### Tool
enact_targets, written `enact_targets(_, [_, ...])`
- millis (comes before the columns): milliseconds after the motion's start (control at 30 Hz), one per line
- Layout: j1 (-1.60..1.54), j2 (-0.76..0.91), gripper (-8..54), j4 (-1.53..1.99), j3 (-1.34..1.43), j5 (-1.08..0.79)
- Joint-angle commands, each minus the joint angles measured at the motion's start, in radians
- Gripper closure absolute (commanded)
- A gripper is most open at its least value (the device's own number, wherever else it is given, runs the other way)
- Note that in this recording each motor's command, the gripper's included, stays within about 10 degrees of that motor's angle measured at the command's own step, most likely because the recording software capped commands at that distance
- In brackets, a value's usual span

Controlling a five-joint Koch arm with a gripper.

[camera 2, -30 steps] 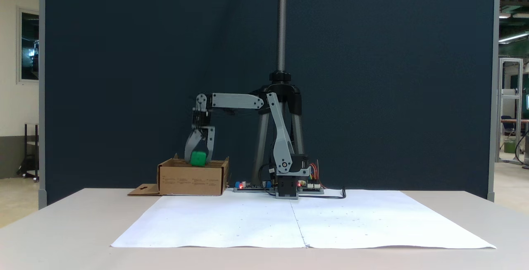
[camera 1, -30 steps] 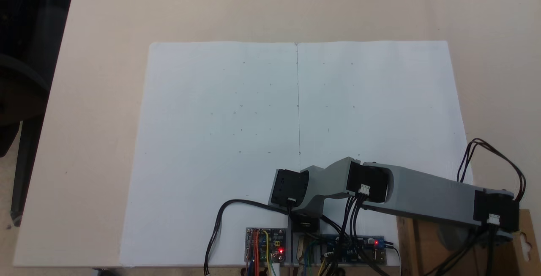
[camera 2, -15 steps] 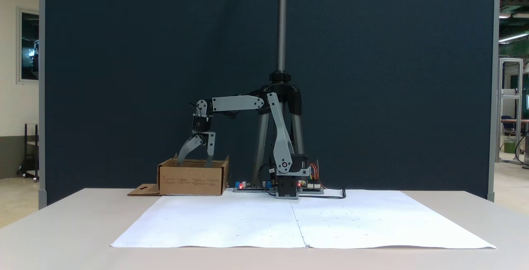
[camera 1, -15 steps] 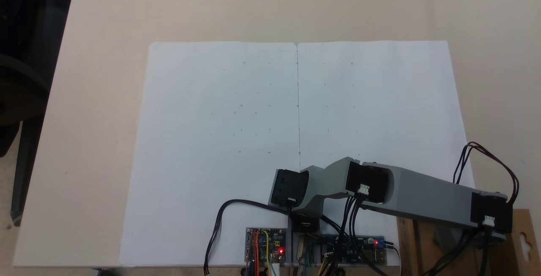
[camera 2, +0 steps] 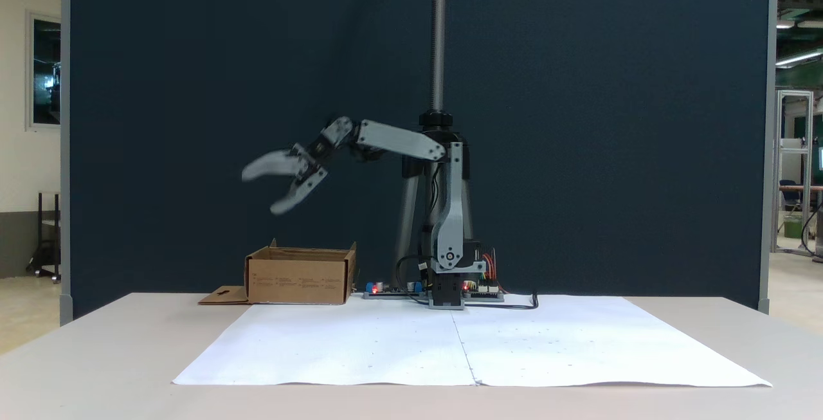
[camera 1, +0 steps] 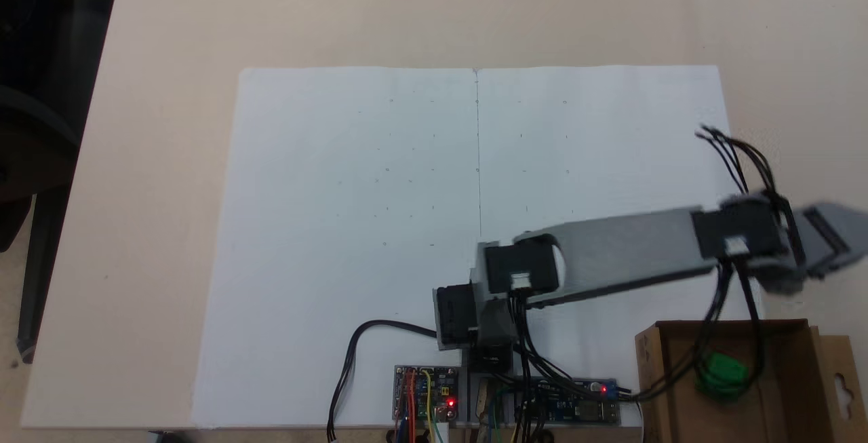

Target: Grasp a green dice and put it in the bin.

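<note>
The green dice (camera 1: 724, 374) lies on the floor of the bin (camera 1: 725, 326), the brown cardboard box at the lower right of a fixed view, with black cables crossing above it. From the front, the bin (camera 2: 299, 276) stands left of the arm's base and its walls hide the dice. My gripper (camera 2: 262, 192) is open and holds nothing. It hangs high above the bin's left end, tilted down to the left and motion-blurred. From above, the grey forearm (camera 1: 624, 253) reaches right, past the bin's far wall.
Two white paper sheets (camera 1: 475, 178) cover the middle of the table. Circuit boards (camera 1: 427, 392) and wiring sit at the arm's base. A tripod pole (camera 2: 438, 34) and a dark blue screen stand behind. The bin's flap (camera 2: 222, 294) lies flat to its left.
The gripper opened over the bin and let go of the green dice, which now lies inside. The arm then rose and swung away from the bin with its jaws still open.
</note>
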Motion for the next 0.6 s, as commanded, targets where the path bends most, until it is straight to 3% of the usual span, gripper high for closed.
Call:
enact_targets(0, [-0.101, 0.084, 3.9, -0.072, -0.015, 0.15])
enact_targets(567, [-0.888, 0.282, 3.5, -0.055, 0.206, 0.457])
